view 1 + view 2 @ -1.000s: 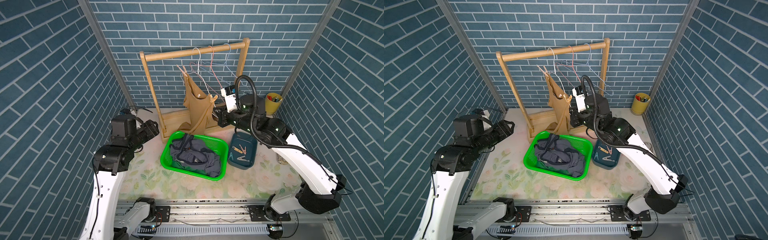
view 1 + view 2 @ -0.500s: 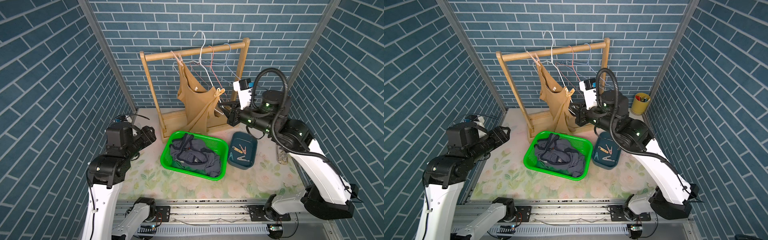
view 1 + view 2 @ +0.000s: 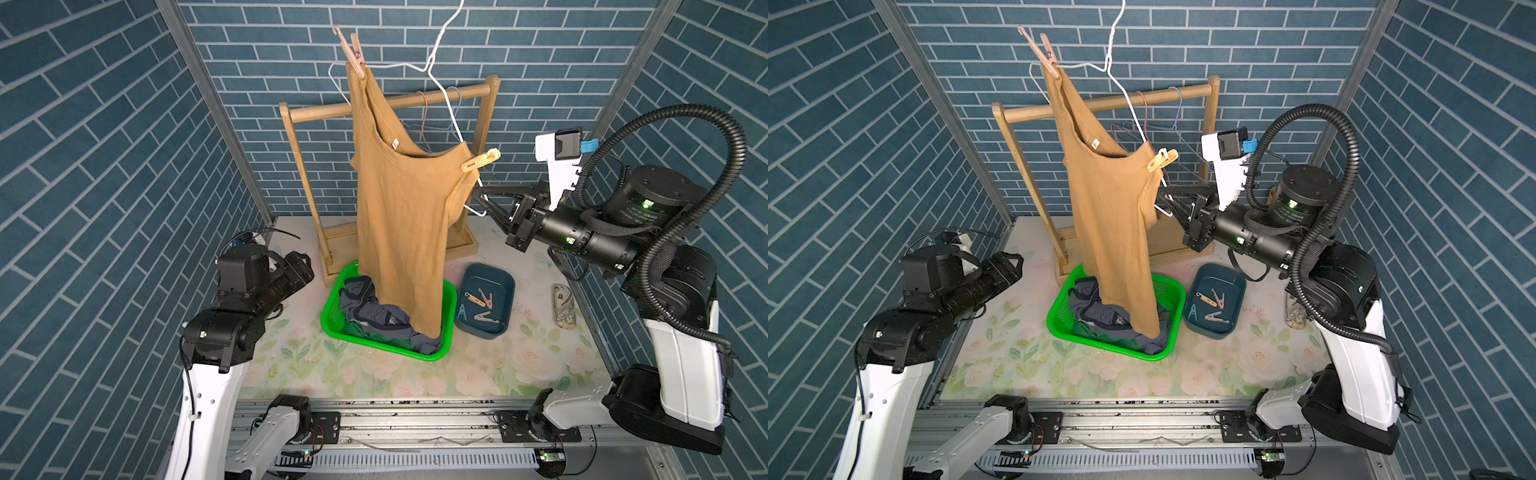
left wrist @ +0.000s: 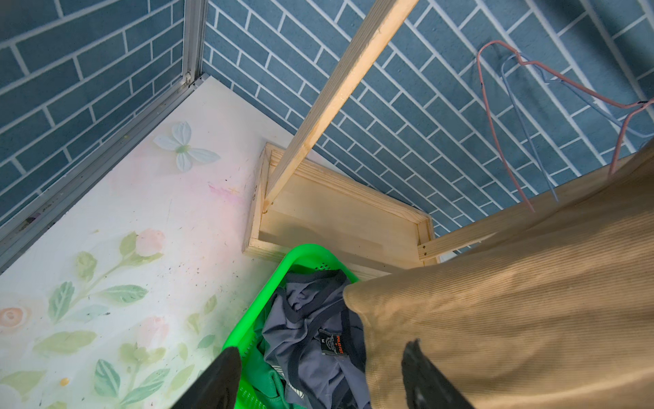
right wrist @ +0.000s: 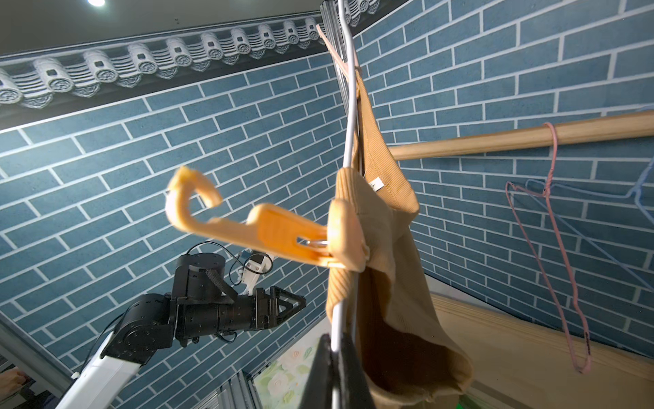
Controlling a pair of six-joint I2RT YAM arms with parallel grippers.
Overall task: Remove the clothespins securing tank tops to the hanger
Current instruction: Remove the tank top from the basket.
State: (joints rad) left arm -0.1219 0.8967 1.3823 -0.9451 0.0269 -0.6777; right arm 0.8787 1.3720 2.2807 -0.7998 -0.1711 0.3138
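Lifted hanger with tan tank top clear of rack. My right gripper is clamped on its wire; left gripper is open and empty. Next: left squeezes yellow clothespin off the strap.

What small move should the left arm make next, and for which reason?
Probably raise the open left gripper toward the yellow clothespin: it and the pink clothespin clip the tan tank top to the white hanger, which the shut right gripper holds.
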